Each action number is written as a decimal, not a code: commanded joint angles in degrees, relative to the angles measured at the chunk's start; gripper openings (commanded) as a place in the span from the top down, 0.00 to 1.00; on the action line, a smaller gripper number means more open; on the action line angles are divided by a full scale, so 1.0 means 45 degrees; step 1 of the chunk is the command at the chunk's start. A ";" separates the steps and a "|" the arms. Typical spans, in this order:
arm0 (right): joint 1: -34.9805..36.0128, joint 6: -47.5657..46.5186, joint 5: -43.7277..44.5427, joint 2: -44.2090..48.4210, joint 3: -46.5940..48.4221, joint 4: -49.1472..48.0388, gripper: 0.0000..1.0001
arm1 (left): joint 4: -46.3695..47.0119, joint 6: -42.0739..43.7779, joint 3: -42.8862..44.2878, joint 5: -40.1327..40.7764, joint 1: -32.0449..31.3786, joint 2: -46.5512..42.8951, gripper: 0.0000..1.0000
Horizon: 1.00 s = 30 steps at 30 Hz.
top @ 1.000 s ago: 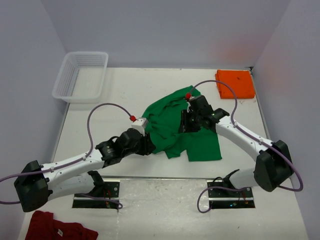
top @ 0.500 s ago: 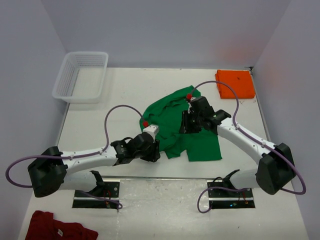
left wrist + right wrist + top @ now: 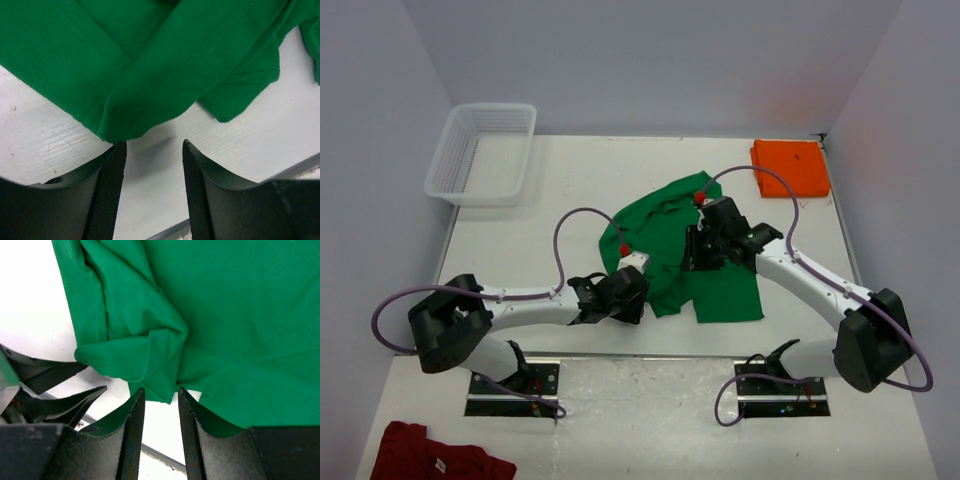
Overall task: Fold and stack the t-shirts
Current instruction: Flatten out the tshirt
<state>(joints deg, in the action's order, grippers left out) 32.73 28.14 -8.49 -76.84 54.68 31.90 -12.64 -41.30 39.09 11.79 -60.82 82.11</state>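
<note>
left arm (image 3: 520, 305) lay low, left fingers (image 3: 107, 190) released beside green t-shirt (image 3: 660, 225) edge | right fingers (image 3: 131, 435) tipped at its fold, grip unclear

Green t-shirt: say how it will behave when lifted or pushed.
The green t-shirt would probably droop limply, since it lies crumpled in soft folds. It looks like thin cloth, so it is likely light. Pushed, it would probably bunch up rather than slide whole, as its wrinkled edges suggest.
</note>
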 commanded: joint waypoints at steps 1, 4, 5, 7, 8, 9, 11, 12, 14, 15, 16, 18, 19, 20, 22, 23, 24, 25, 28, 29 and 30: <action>0.0031 0.0094 0.0285 0.0688 -0.0040 -0.0233 0.66 | -0.0257 0.0174 0.0707 0.0797 -0.0059 0.0328 0.49; 0.0012 0.0094 0.0344 0.0708 -0.0080 -0.0214 0.66 | -0.0217 0.0232 0.0727 0.0933 -0.0040 0.0387 0.48; 0.0012 0.0094 0.0363 0.0747 -0.0080 -0.0195 0.66 | -0.0179 0.0252 0.0708 0.0915 0.0018 0.0387 0.47; 0.0012 0.0094 0.0364 0.0766 -0.0099 -0.0214 0.66 | 0.0306 0.0310 0.0397 0.0351 0.0348 0.0329 0.47; 0.0031 0.0075 0.0383 0.0825 -0.0099 -0.0195 0.66 | 0.0464 0.0310 0.0260 0.0155 0.0505 0.0232 0.47; 0.0031 0.0055 0.0402 0.0806 -0.0080 -0.0194 0.66 | 0.0640 0.0272 -0.0032 -0.0234 0.0623 0.0154 0.47; 0.0012 0.0036 0.0422 0.0825 -0.0080 -0.0194 0.66 | 0.1128 0.0019 -0.0443 -0.0335 0.0878 -0.0448 0.48; 0.0012 0.0036 0.0441 0.0825 -0.0099 -0.0194 0.66 | 0.1401 -0.0079 -0.0967 -0.0509 0.0897 -0.0762 0.48; 0.0012 0.0036 0.0461 0.0786 -0.0099 -0.0194 0.66 | 0.2513 -0.0528 -0.1633 -0.0842 0.1014 -0.1852 0.48; 0.0012 0.0036 0.0442 0.0786 -0.0080 -0.0175 0.66 | 0.3194 -0.0742 -0.2410 -0.1172 0.1015 -0.2226 0.48; 0.0012 0.0036 0.0442 0.0767 -0.0060 -0.0175 0.66 | 0.3993 -0.1228 -0.2804 -0.1330 0.1112 -0.2559 0.48; 0.0012 0.0036 0.0364 0.0767 -0.0041 -0.0214 0.66 | 0.4759 -0.1777 -0.3894 -0.1506 0.1132 -0.3516 0.50; 0.0031 0.0036 0.0364 0.0747 -0.0041 -0.0253 0.66 | 0.5768 -0.2398 -0.4366 -0.1546 0.1132 -0.3828 0.51; 0.0031 0.0036 0.0364 0.0747 -0.0060 -0.0292 0.66 | 0.6436 -0.2753 -0.4835 -0.1682 0.1132 -0.4470 0.51; 0.0012 0.0055 0.0266 0.0689 -0.0060 -0.0350 0.66 | 0.8790 -0.3513 -0.6396 -0.2015 0.1113 -0.5040 0.52; 0.0012 0.0055 0.0247 0.0688 -0.0080 -0.0389 0.66 | 0.9715 -0.4446 -0.6943 -0.2112 0.1093 -0.5391 0.53; 0.0012 0.0036 0.0227 0.0669 -0.0099 -0.0390 0.66 | 1.0729 -0.4900 -0.7993 -0.2306 0.1074 -0.5433 0.54; 0.0031 0.0036 0.0207 0.0669 -0.0099 -0.0409 0.66 | 1.2016 -0.5639 -0.8371 -0.2269 0.1054 -0.5433 0.55; 0.0031 0.0036 0.0227 0.0746 -0.0158 -0.0409 0.66 | 1.2748 -0.6561 -0.9172 -0.1568 0.0821 -0.5238 0.58; 0.0012 0.0036 0.0227 0.0786 -0.0158 -0.0429 0.66 | 1.3041 -0.6739 -0.9349 -0.1353 0.0781 -0.5141 0.58; 0.0012 0.0036 0.0227 0.0844 -0.0216 -0.0448 0.66 | 1.3373 -0.6798 -0.9602 -0.1042 0.0781 -0.5082 0.58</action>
<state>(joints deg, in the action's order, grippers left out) 32.73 28.10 -8.03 -74.81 54.17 31.62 32.73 -65.28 2.33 3.73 -56.82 59.00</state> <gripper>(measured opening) 0.343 0.421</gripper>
